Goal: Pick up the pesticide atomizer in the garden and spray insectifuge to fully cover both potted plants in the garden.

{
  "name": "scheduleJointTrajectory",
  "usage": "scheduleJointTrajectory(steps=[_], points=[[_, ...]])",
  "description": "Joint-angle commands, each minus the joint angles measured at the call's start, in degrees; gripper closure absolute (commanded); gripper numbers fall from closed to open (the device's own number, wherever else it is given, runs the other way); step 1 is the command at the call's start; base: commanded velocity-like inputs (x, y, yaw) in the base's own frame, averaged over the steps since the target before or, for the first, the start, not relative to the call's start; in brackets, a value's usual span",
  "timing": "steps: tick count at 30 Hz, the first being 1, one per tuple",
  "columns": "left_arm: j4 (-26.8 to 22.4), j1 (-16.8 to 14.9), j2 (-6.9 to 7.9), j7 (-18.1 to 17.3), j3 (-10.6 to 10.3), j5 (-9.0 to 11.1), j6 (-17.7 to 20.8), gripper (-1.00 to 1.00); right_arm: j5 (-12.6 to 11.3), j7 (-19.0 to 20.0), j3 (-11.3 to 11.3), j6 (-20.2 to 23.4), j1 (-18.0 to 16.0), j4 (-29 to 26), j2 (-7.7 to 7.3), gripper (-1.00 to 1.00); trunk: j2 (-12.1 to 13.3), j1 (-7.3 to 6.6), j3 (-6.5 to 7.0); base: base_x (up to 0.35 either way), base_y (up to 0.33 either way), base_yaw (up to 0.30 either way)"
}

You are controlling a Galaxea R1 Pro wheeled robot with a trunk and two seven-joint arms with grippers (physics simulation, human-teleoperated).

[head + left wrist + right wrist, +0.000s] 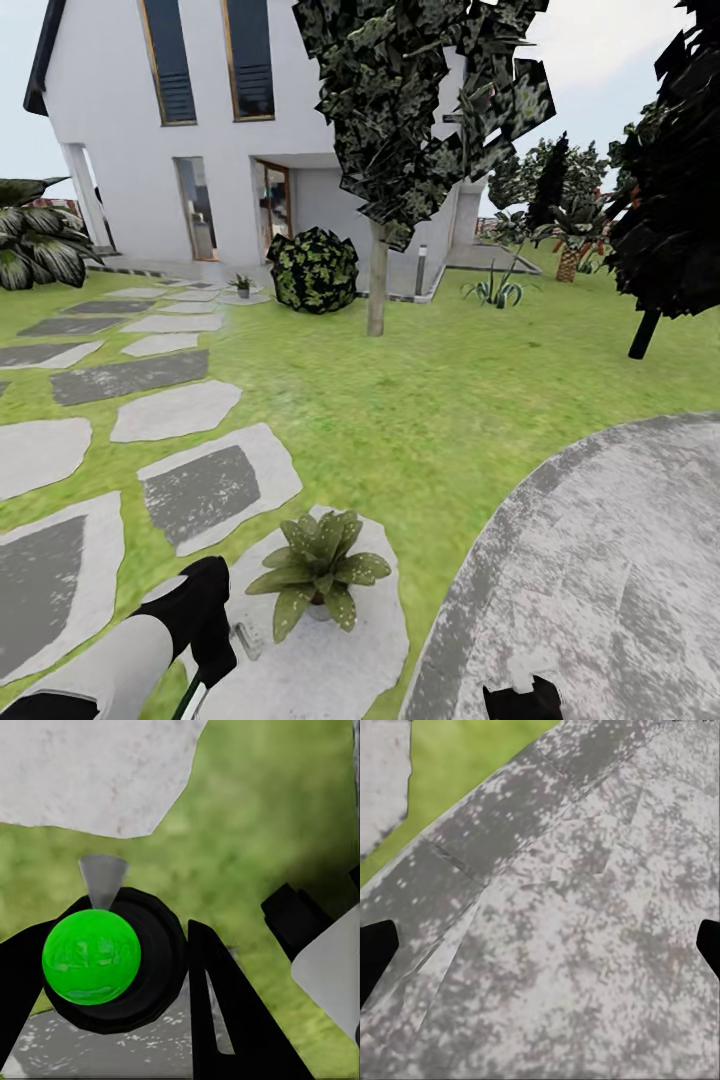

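Two storeys of white house (200,130) rose well beyond the arms, with a dark tree (420,100) and a round bush (313,268) in front of it on the green lawn (420,400). Ahead of the right gripper (521,697) spread the round grey patio (610,560); in the right wrist view that paving (570,945) lay beneath the two dark fingertips (373,952), which stood far apart with nothing between them, so the hand was released. Pale stepping stones (200,490) ran away from the left arm toward the house.

One potted plant (315,572), a low rosette of white-speckled leaves, sat on the nearest stone just ahead of the left gripper (205,660) and slightly to its right. A second small potted plant (241,285) stood far beyond it, near the house door.

The left gripper grasped the pesticide atomizer (91,956): in the left wrist view its black fingers (217,1005) were closed round a dark body with a bright green top and a pale nozzle pointing out over grass. In the head view a thin green strip (194,697) below that hand was probably the same bottle, though I could not be sure.
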Motion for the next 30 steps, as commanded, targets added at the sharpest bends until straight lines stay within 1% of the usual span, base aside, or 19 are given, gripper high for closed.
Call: scheduleJointTrajectory(steps=[1, 5, 7, 10, 13, 19, 22, 24, 26, 27, 30], points=[[-0.13, 0.01, 0.05, -0.38, -0.15, -0.18, 0.38, 1.00, 0.60, -0.12, -0.41, -0.26, -0.06, 0.08, 0.03, -1.00, -0.02, -0.01, -0.06, 0.077, 0.301, -0.010], [-0.18, 0.02, 0.31, -0.36, -0.15, -0.20, 0.38, 1.00, 0.60, -0.12, -0.41, -0.26, -0.06, 0.08, 0.07, -1.00, -0.02, -0.01, -0.06, 0.164, 0.278, -0.003], [-0.40, 0.01, 0.14, -0.24, -0.15, -0.20, 0.43, 1.00, 0.60, -0.12, -0.35, -0.26, -0.06, 0.08, 0.08, -1.00, -0.02, -0.01, -0.06, 0.248, 0.208, 0.000], [-0.46, 0.01, -0.05, 0.53, -0.15, -0.20, 0.44, 1.00, 0.60, -0.12, -0.40, -0.26, -0.06, 0.08, 0.08, -1.00, -0.02, -0.01, -0.05, 0.309, 0.064, -0.014], [-0.41, 0.02, -0.05, 0.81, -0.21, -0.28, 0.44, 1.00, 0.60, -0.12, -0.41, -0.26, -0.06, 0.08, 0.08, -1.00, -0.02, -0.01, 0.03, 0.229, 0.010, -0.174], [-1.31, 0.01, 0.26, 0.97, -0.32, -0.38, 0.57, 1.00, 0.60, -0.12, -0.41, -0.26, -0.06, 0.08, 0.08, -1.00, -0.02, -0.01, 0.21, 0.020, 0.001, -0.229], [-1.22, 0.01, 0.65, 1.09, -0.47, -0.90, 0.53, 1.00, 0.60, -0.12, -0.41, -0.26, -0.06, 0.08, 0.08, -1.00, -0.02, -0.01, 0.23, 0.001, 0.000, -0.061], [-0.90, 0.01, 0.81, 2.57, -0.44, -0.96, 0.53, 1.00, 0.60, -0.12, -0.41, -0.26, -0.06, 0.08, 0.08, -1.00, -0.02, -0.01, 0.24, 0.000, 0.000, -0.009], [-0.51, 0.01, 0.81, 6.48, -0.37, -0.60, 0.54, 1.00, 0.60, -0.12, -0.41, -0.26, -0.06, 0.08, 0.08, -1.00, -0.02, -0.01, 0.24, 0.000, 0.000, -0.003], [-0.40, 0.03, 0.80, 7.73, -0.34, -0.43, 0.54, 1.00, 0.60, -0.12, -0.41, -0.26, -0.06, 0.08, 0.08, -1.00, -0.02, -0.01, 0.24, 0.000, 0.000, 0.000], [0.15, 0.14, 0.78, 8.82, -0.33, -0.16, 0.45, 1.00, 0.60, -0.12, -0.41, -0.26, -0.06, 0.08, 0.08, -1.00, -0.02, -0.01, 0.24, 0.000, 0.000, 0.000]])
